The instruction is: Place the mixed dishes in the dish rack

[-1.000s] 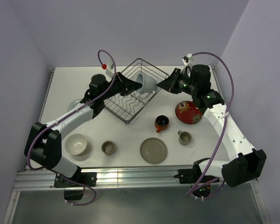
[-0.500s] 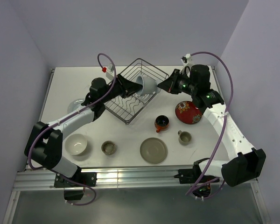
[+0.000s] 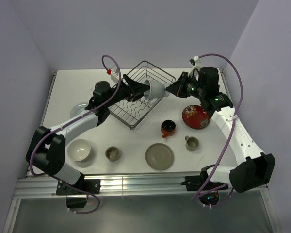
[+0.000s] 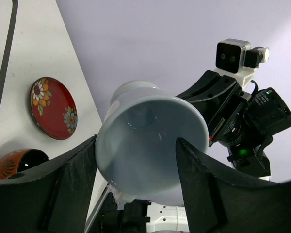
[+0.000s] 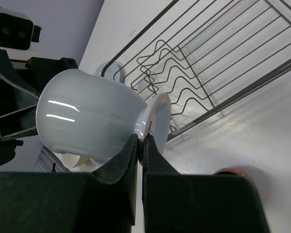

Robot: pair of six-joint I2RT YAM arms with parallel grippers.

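A blue-grey cup (image 3: 155, 89) hangs on its side above the right rim of the dish rack (image 3: 140, 109), between my two grippers. My right gripper (image 3: 169, 90) is shut on the cup's foot rim; in the right wrist view its fingertips (image 5: 140, 141) pinch that thin rim of the cup (image 5: 87, 121). My left gripper (image 3: 141, 88) is open at the cup's mouth. In the left wrist view the cup (image 4: 145, 145) faces the camera between the spread fingers of the left gripper (image 4: 136, 141). The rack's wavy wires (image 5: 208, 63) lie bare below.
On the table stand a red floral plate (image 3: 196, 116), an orange-red mug (image 3: 168, 128), a small grey cup (image 3: 192, 142), an olive-grey plate (image 3: 159, 156), a beige cup (image 3: 113, 154) and a cream bowl (image 3: 79, 149). A pale plate (image 3: 77, 109) is half hidden by the left arm.
My left gripper's jaws have spread apart off the cup. The right gripper has shut on the cup's foot, and the cup has shifted slightly right.
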